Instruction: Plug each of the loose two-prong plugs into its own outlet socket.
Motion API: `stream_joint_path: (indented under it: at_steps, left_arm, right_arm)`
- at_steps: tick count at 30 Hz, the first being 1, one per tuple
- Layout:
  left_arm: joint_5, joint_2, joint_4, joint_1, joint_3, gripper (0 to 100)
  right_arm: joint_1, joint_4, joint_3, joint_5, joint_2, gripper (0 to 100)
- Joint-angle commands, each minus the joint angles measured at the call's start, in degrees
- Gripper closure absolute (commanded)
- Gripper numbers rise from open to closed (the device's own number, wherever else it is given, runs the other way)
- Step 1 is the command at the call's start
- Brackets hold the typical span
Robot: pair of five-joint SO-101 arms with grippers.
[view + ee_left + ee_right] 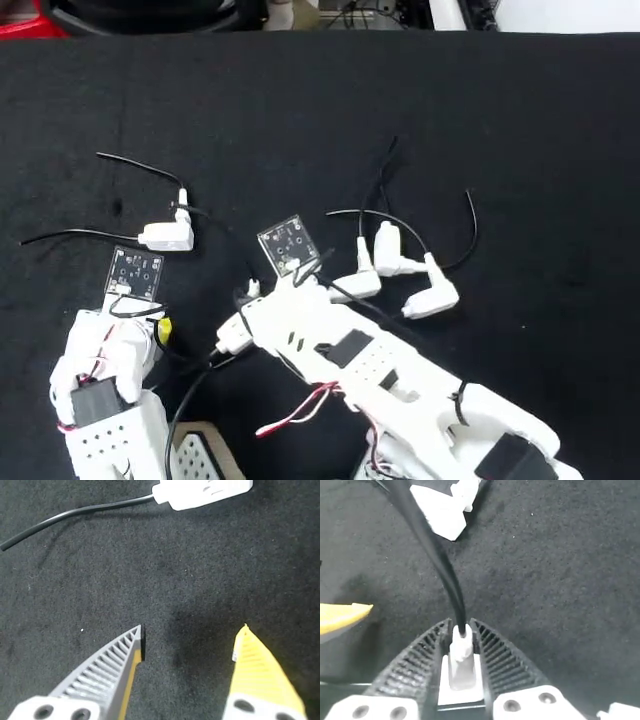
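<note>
Two-prong plug (461, 655), white with a black cord (427, 545), is clamped between the fingers of your right gripper (459, 624). The cord runs out past the fingertips. In the high view that gripper sits just beside the middle black card (287, 243), off its near-left corner on the arms' side.

Three outlet sockets, each with a plug already in it, lie in a cluster just right of the middle black card, their thin black cords curling away from it. One of them (360, 282) is nearest the card's near-right corner, and another (432, 297) is farthest out.

To the left of the middle black card lies a white outlet socket (168, 236) with its own cord, and a smaller white plug (183, 200) lies just beyond it. A second black card (135, 270) is mounted on your left arm, as the middle one is on your right.

Your left gripper (194, 627) hangs near that second card, well left of the middle black card. Its jaws stand apart over the black cloth (480, 120), one finger grey and one yellow. The outlet socket lies ahead of its tips, slots showing.

Both cards carry small white marks, too small for you to read.
</note>
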Motion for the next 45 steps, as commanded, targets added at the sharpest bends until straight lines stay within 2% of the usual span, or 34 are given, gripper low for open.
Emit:
stream_joint_path:
  at_steps: [1, 15, 17, 19, 22, 26, 28, 29, 34, 41, 45]
  left_arm:
    - [-0.18, -0.35, -1.14, -0.31, 0.66, 71]
    - [0.35, -0.44, -1.32, -0.31, -0.48, 71]
    - [7.12, -0.44, -3.52, -0.22, -3.74, 71]
    - [18.55, -0.44, -8.18, 1.01, -7.25, 71]
    - [29.27, -0.35, -18.9, 8.92, -8.66, 71]
    - [30.07, -0.26, -30.24, 25.19, -4.0, 71]
    - [29.98, -0.26, -31.12, 30.55, -2.07, 71]
    - [29.71, -0.26, -29.98, 31.08, -1.98, 71]
    - [23.82, -0.35, -21.19, 25.27, -4.09, 71]
    - [21.1, -0.35, -15.91, 12.44, -4.0, 71]
    - [21.1, -0.35, -14.33, 7.34, -3.03, 71]
  right_arm:
    - [-0.62, -1.05, 1.1, -0.26, -1.27, 98.7]
    - [-2.81, -5.54, 6.2, 0.88, -1.27, 98.6]
    - [-3.16, -5.54, 6.2, 0.88, -1.27, 98.6]
    - [-3.16, -5.63, 6.2, 0.88, -1.27, 98.5]
    - [-3.16, -5.63, 6.2, 0.88, -1.27, 98.5]
    - [-3.16, -5.54, 6.11, 2.73, -1.27, 98.3]
    - [-3.25, -5.54, 6.11, 3.52, -1.27, 98.2]
    - [-3.25, -5.54, 6.11, 3.6, -1.27, 98.2]
    - [-3.25, -5.54, 6.11, 3.6, -1.27, 97.9]
    - [-3.25, -4.84, 4.79, 3.52, -1.27, 79.9]
    - [-3.16, 2.46, -0.31, 3.08, -1.27, 77.9]
